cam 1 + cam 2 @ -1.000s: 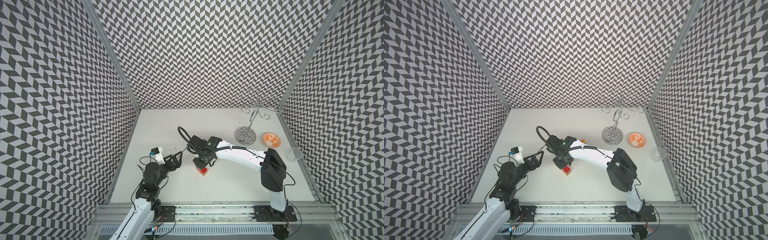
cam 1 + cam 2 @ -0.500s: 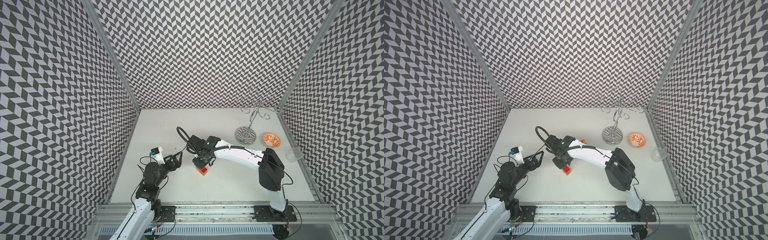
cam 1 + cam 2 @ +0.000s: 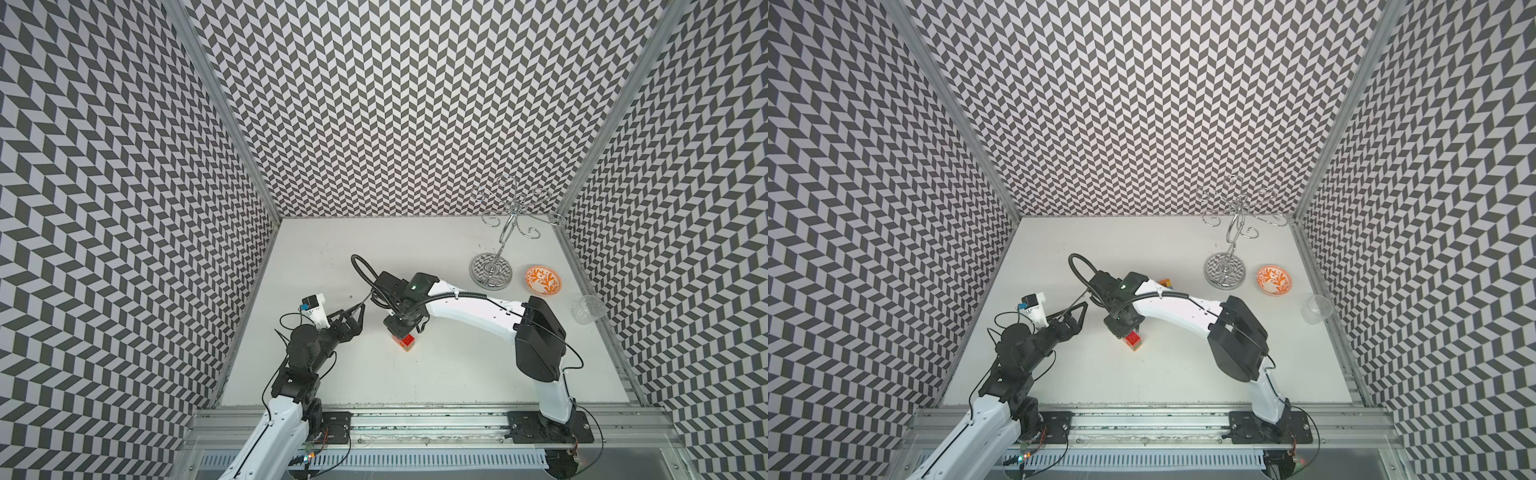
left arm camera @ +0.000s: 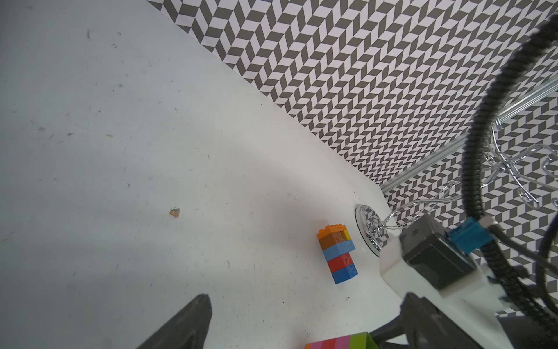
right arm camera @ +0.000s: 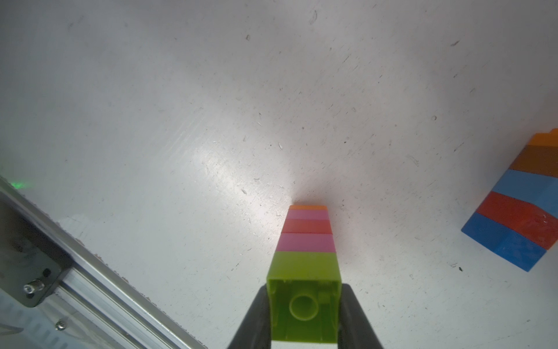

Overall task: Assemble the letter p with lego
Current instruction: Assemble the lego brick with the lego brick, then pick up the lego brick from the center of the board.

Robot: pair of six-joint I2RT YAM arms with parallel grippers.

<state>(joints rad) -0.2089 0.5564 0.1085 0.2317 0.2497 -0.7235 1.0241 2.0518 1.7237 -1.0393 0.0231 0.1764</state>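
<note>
The right claw (image 5: pixel 305 305) is clamping the lime end brick of a short column of studded plastic lego bricks (image 5: pixel 306 238), coloured lime, pink, red, pink and orange. The column's orange far end is pointing down at the white table (image 3: pixel 415 374) beneath the claw; whether it is touching cannot be told. Just beside it, toward the left wall, the left claw (image 3: pixel 351 318) is hanging with its jaws spread wide. Beyond the right claw, a second lego stack (image 4: pixel 338 256) of orange, brown, light blue, red and blue bricks is resting on the table near the round base of a chrome wire stand (image 3: pixel 490 270). Farther out, an orange-patterned bowl (image 3: pixel 542 280) and a clear plastic cup (image 3: pixel 588 309) are sitting.
</note>
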